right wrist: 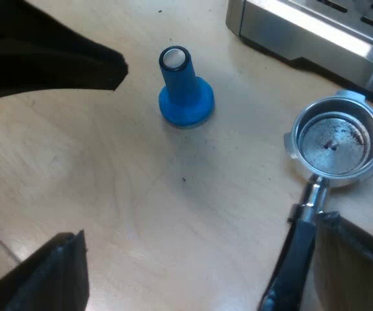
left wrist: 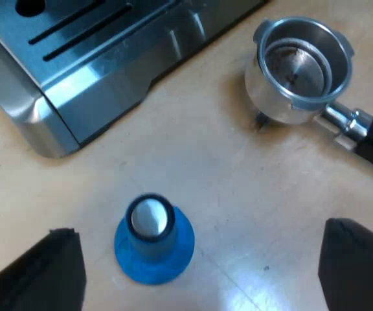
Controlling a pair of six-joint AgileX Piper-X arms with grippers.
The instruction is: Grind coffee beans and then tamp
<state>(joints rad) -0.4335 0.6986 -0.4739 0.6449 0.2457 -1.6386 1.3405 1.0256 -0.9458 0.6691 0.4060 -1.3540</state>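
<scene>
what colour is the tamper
The tamper is blue, pale on top; clearest in the right wrist view.

Left end effector (left wrist: 198,230): both black fingers (left wrist: 50,272) spread wide, nothing clamped between them. Wrist pitched down, looking almost straight at the tabletop (left wrist: 238,181), fingertips hanging above it with no contact visible.

Right end effector (right wrist: 199,227): same posture, wide apart and gripping nothing, wrist angled down over the tabletop.

A large black part (right wrist: 44,58) reaches in ahead of the right wrist, above the tabletop. It looks like left-arm hardware, but I can't tell which piece.
</scene>
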